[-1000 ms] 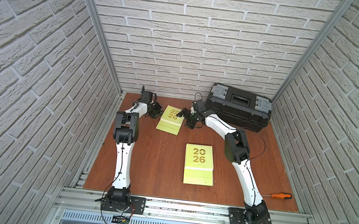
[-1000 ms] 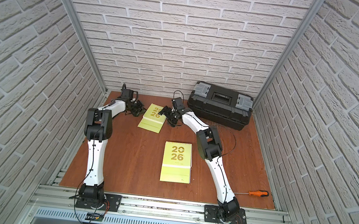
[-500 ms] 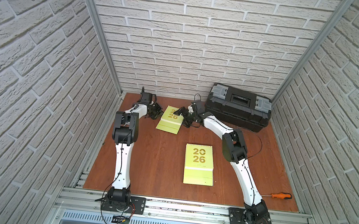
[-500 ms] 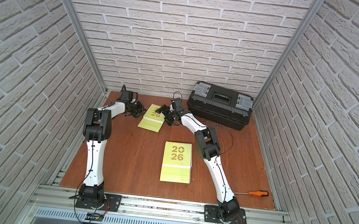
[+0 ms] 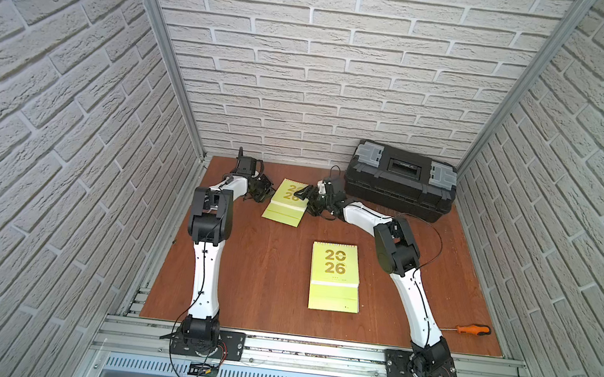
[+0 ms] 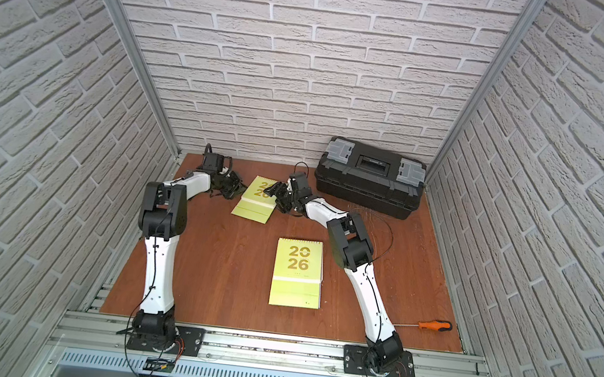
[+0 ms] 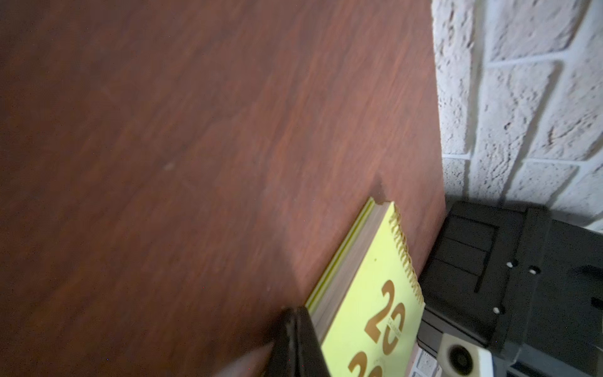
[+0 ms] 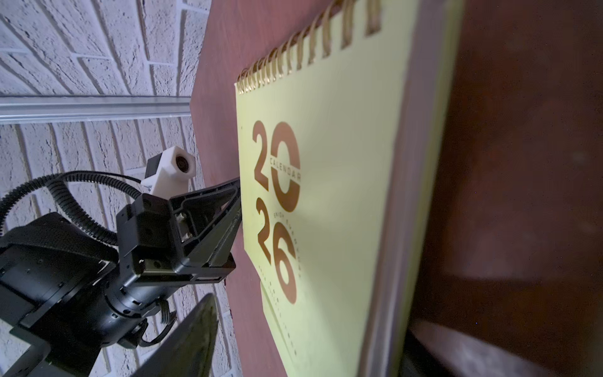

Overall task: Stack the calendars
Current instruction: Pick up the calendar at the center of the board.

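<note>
Counter: reddish-brown wood-grain board, with white brick walls along its far, left and right edges.

Far calendar: lime-green and spiral-bound, with gold "2026" numerals. It lies flat near the counter's far edge, left of the middle and skewed to the edges. The spiral faces the far edge, and the calendar sits between the two hands.

Near calendar: same colour and numerals. It lies flat about the counter's centre, roughly square to the edges, with the spiral toward the far edge. It is well apart from the far calendar, and no hand touches it.

Left hand: clenched and empty. Its tips are low at the counter, just beside the far calendar's left long side. In the left wrist view the joined fingertips sit at the edge of the page block — contact cannot be confirmed.

Right hand: released, jaws apart, straddling the far calendar's right long side. In the right wrist view one finger stands clear of the cover with a gap between them — the other finger is too blurred to read. No grasp is seen.

Toolbox: black with grey latches, lid down, in the counter's far right corner against the wall.

Screwdriver: orange handle, lying near the front right corner, well apart from both calendars.
</note>
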Robot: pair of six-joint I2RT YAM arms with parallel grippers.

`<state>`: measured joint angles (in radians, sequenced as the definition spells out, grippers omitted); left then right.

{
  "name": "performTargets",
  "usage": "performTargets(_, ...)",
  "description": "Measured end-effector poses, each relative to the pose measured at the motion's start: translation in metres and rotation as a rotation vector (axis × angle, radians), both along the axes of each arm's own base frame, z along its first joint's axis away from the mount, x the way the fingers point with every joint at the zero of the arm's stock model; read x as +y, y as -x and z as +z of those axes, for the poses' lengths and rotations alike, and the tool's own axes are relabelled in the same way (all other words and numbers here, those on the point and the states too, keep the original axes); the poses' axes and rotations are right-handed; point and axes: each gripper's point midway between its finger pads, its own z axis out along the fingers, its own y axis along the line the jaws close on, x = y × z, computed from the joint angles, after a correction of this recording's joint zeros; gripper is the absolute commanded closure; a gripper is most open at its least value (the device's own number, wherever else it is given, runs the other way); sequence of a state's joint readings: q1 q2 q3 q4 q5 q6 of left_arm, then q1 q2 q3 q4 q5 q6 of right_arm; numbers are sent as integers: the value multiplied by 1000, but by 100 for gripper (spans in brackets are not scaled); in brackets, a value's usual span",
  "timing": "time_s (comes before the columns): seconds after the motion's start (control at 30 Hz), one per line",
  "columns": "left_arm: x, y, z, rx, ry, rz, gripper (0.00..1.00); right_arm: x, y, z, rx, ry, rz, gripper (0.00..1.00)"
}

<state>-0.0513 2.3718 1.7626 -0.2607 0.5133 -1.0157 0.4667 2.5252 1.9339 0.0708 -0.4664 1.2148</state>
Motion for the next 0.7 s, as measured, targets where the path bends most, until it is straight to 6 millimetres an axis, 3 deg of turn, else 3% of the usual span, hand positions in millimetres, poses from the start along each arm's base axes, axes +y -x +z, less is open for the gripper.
performTargets(0.7, -2, 35, -1, 28, 15, 10, 94, -12, -22, 10, -73, -16, -121, 56)
